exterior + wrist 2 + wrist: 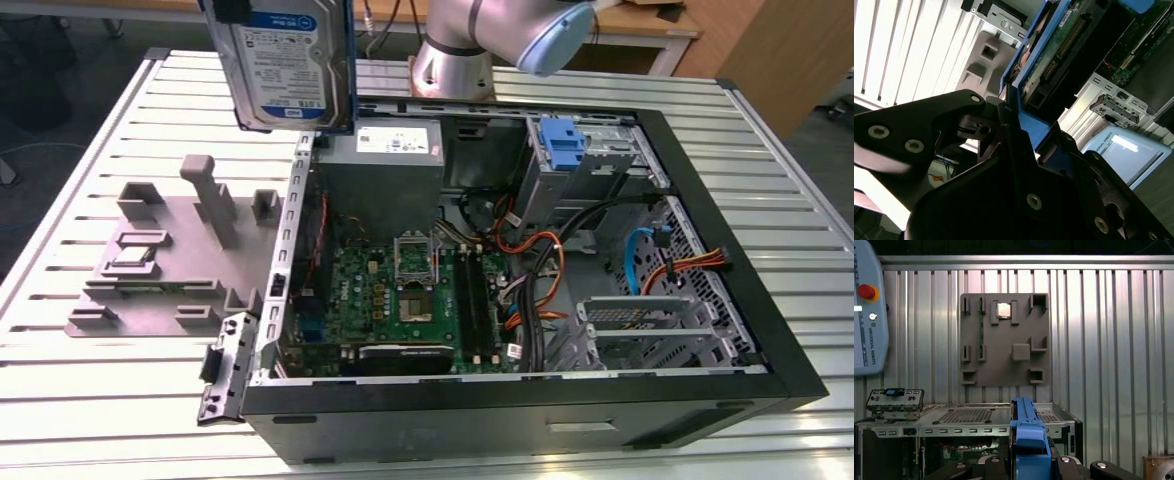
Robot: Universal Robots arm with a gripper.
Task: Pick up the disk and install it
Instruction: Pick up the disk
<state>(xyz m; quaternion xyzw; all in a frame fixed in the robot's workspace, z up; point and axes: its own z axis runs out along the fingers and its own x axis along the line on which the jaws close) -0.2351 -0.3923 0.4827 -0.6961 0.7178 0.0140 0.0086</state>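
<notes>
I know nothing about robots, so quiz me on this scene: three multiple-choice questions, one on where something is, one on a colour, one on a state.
1. Where is the disk?
A. Held up in the air, outside the computer case
B. Lying flat on the table
C. Slid into the case

2. What colour is the disk's frame?
A. Red
B. Blue
C. Yellow

3. How is the robot's hand?
A. Open and empty
B. Open round a cable
C. Shut on the disk

Answers:
1 A: the exterior view shows the disk upright and clear of the case.
2 B: the frame is blue in both wrist views.
3 C: the second wrist view shows the hand clamped on the frame.
</notes>
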